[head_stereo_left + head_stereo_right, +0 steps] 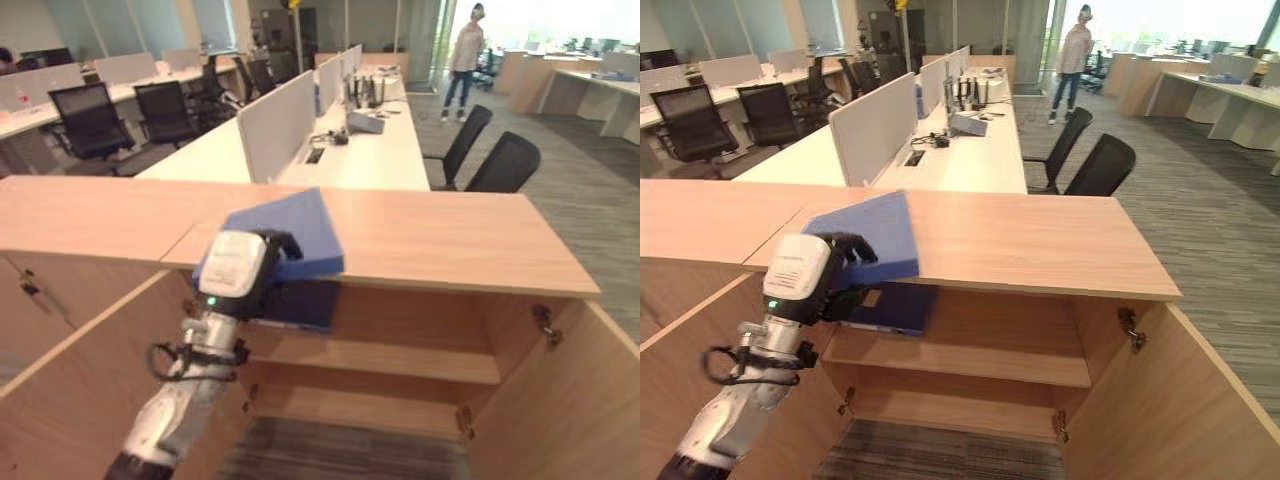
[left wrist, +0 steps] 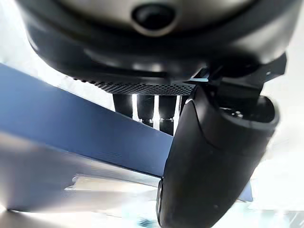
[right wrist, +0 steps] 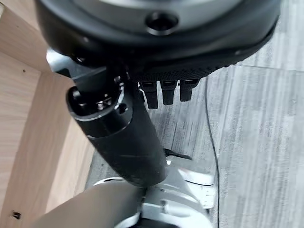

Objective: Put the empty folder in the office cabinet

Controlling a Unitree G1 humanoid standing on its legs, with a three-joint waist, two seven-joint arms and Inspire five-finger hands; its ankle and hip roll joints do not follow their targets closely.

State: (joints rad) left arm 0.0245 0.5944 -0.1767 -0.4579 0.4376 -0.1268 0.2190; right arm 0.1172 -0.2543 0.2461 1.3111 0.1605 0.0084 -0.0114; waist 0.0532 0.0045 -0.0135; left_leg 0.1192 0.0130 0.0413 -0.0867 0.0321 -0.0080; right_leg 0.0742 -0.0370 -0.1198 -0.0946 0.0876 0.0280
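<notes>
Blue folder (image 1: 290, 235) is pinched by your L hand (image 1: 262, 262) at cabinet (image 1: 440, 245) top's front edge; R hand (image 3: 142, 118) relaxed, holding nothing.

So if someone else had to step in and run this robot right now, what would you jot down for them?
Left hand: shut on the blue folder, holding it at the cabinet's top front edge, left of the opening.
Right hand: holds nothing, fingers relaxed, hanging low over the floor beside the cabinet.
Done: folder picked up, both doors open.
Left: lower the folder onto a shelf inside and let go.
</notes>
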